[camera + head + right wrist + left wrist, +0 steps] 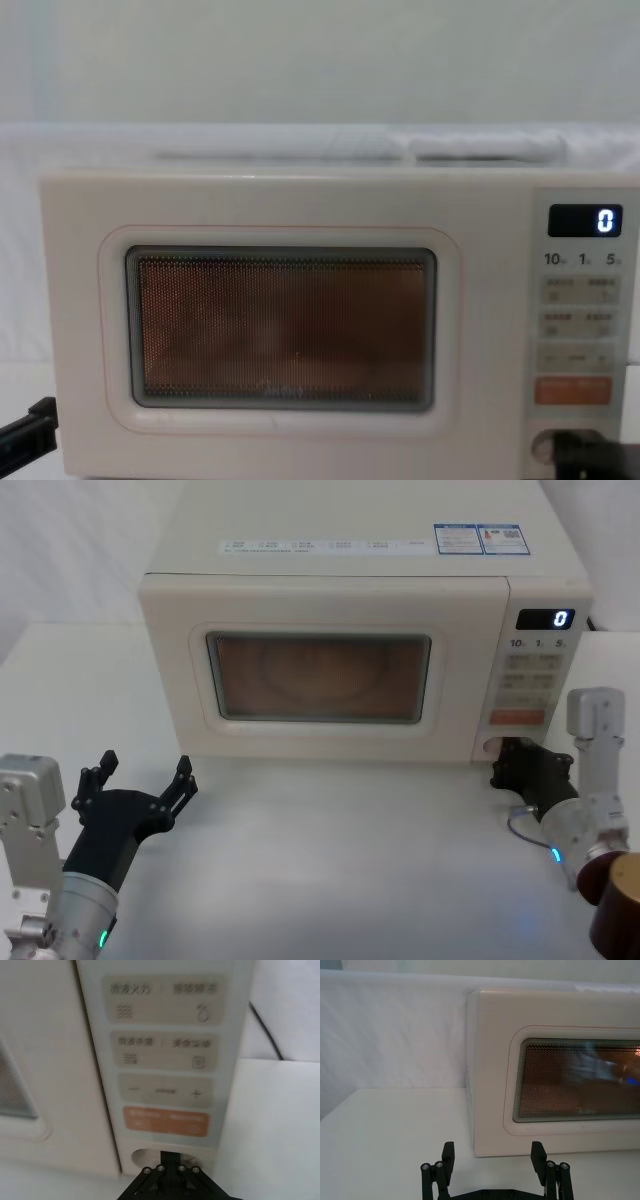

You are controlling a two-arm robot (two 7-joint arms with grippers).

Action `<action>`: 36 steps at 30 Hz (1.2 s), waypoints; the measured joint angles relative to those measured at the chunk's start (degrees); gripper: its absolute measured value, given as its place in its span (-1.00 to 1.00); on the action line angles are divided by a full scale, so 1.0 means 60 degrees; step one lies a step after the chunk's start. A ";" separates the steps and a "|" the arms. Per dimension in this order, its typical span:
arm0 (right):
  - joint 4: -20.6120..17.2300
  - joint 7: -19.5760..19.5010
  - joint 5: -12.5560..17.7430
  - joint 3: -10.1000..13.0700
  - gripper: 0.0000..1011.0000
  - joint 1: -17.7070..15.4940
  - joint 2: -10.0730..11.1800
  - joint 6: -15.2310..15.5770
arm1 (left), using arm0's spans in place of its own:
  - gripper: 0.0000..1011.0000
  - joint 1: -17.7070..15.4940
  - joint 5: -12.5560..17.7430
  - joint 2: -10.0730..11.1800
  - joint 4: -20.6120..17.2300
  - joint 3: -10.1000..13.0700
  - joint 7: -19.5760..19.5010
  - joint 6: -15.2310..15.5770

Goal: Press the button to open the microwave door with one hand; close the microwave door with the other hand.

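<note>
The cream microwave door (320, 600) with its dark window sits shut against the oven front, also seen in the chest view (280, 240) and the left wrist view (490, 1060). The button (487, 746) lies at the bottom of the control panel, under the orange key (518, 718). My right gripper (503, 762) is shut, and its tip rests against the button (140, 1156), covering most of it. My left gripper (145, 767) hovers open above the table in front of the door's lower left corner, its fingers (449, 1152) apart with nothing between them.
The control panel (580, 330) shows a lit "0" on its display (546, 619). A brown cylinder (620, 905) stands at the table's right front, beside my right arm. A dark cable (265, 1030) runs behind the oven's right side. White table (330, 860) spreads out in front.
</note>
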 joint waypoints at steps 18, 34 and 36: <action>-0.0030 -0.0027 -0.0200 0.0006 -1.00 0.0010 -0.0075 0.0085 | 0.98 0.0000 0.0000 0.0000 0.0000 -0.0001 0.0000 0.0000; -0.1388 0.0216 -0.0298 -0.0063 -1.00 -0.0830 0.0227 0.0517 | 0.98 0.0000 0.0000 0.0000 0.0000 -0.0001 0.0002 0.0000; -0.1576 0.0250 -0.0299 -0.0064 -1.00 -0.0977 0.0267 0.0601 | 0.98 0.0000 0.0000 0.0000 0.0001 -0.0001 0.0001 0.0000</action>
